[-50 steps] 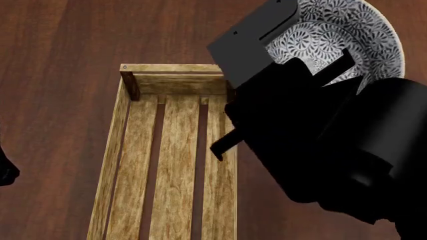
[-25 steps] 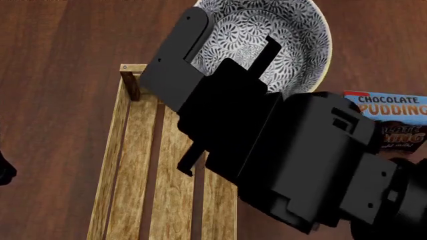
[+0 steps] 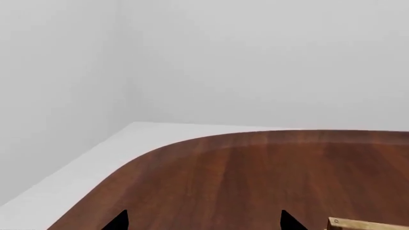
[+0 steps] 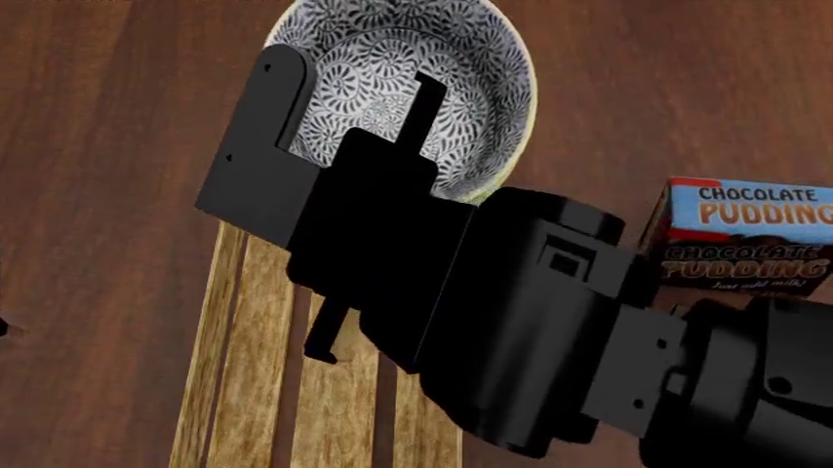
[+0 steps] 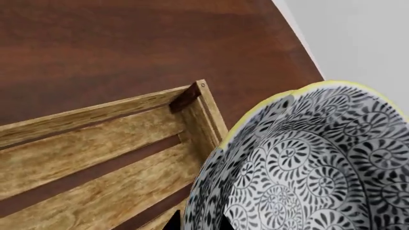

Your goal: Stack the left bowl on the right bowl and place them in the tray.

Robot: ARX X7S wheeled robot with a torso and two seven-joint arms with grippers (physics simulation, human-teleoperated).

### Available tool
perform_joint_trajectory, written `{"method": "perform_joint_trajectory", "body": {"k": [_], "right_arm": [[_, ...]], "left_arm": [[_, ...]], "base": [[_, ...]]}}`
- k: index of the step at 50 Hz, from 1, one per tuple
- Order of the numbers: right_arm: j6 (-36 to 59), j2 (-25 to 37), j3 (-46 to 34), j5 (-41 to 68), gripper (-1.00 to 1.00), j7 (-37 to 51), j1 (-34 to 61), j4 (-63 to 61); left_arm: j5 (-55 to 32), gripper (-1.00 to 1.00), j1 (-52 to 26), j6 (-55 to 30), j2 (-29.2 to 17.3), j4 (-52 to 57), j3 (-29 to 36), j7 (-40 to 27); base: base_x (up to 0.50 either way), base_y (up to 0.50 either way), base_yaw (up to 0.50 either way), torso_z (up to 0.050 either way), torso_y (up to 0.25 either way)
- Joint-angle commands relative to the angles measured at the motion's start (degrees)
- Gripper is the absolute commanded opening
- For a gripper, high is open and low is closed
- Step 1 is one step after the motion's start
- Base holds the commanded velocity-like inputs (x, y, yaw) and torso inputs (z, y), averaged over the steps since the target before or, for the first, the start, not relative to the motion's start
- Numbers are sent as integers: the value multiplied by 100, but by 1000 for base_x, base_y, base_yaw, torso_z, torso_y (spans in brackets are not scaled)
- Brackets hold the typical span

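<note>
Since the earlier frame, the patterned bowl (image 4: 430, 73) had travelled leftward, from beyond the tray's right corner to a spot over the tray's (image 4: 248, 341) far end. The right gripper (image 4: 351, 117) was clamped on the bowl's rim, one finger inside it and a broad plate outside. In the right wrist view, the bowl (image 5: 307, 163) hung above the tray's corner post (image 5: 187, 97) and slats, its yellow edge tilted. Only one bowl could be made out. A chocolate pudding box (image 4: 748, 239) stood right of the tray on the wooden table (image 4: 92, 146). The left gripper (image 3: 201, 221) showed two dark fingertips set apart, holding nothing, over the table near a tray corner.
</note>
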Motion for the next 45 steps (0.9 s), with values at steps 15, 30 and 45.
{"method": "perform_joint_trajectory", "body": {"k": [15,30,45], "right_arm": [[-942,-625,-543,-989,-100,-800,-179,994],[-1056,-720,-642,-1026,-100,-1015,-239,1131],[-1412,-1025,-763,-1159,-100,-1347,-416,1700]], "left_arm": [[-128,100,18,-10,-42,58,-99,-12],[-122,100,10,15,-33,25,-70,-6],[-123,100,10,42,-33,-15,-59,2]], "base": [[0,0,0,0,1],[0,0,0,1,1],[0,0,0,0,1]]}}
